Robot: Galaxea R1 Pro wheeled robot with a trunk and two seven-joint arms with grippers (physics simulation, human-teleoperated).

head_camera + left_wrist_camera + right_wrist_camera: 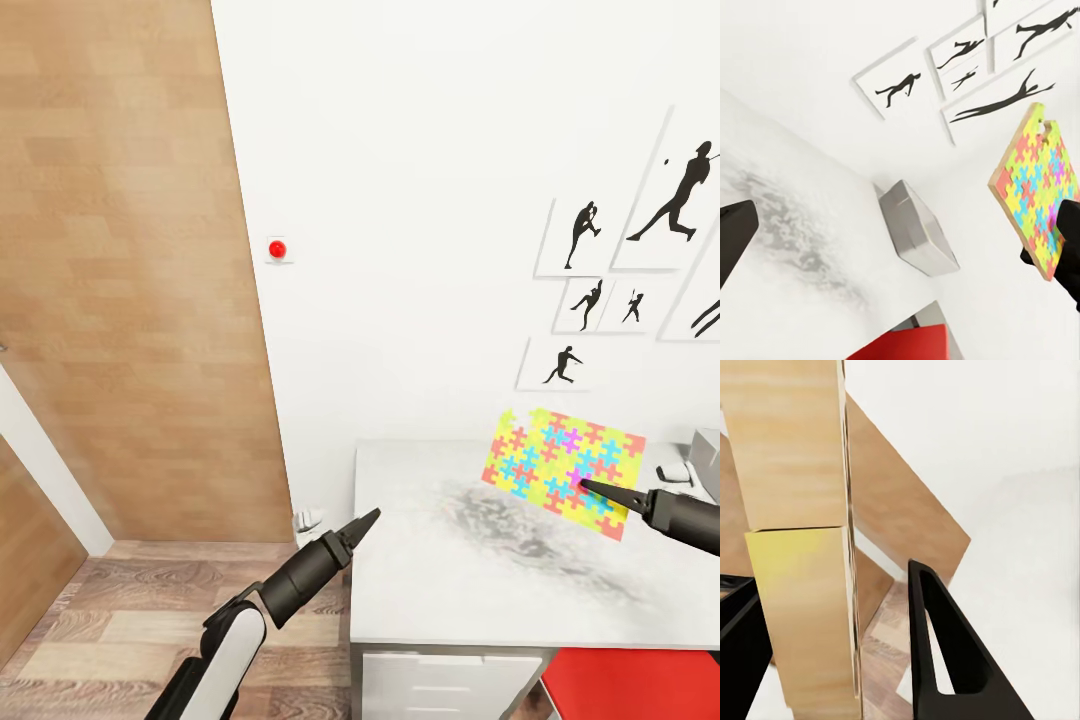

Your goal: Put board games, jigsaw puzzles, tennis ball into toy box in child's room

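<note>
- Right gripper (pixel 590 487) clamps the puzzle (pixel 563 472), lifted above the table (pixel 450 560).
- Left wrist view: toy box (pixel 916 232) beside it.
- Left gripper (pixel 368 518): fingers wide apart.

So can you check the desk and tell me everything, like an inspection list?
Surface: pale table, grey smudgy patch in the middle.
Job's things: jigsaw puzzle held tilted above the table; grey toy box near the wall.
Clutter: nothing seen.
Grippers: right gripper clamped on the puzzle's edge; left gripper empty by the table's corner, jaws open.
Cables: nothing seen.
Surroundings: baseball pictures, red wall button, wooden door, red seat.
</note>
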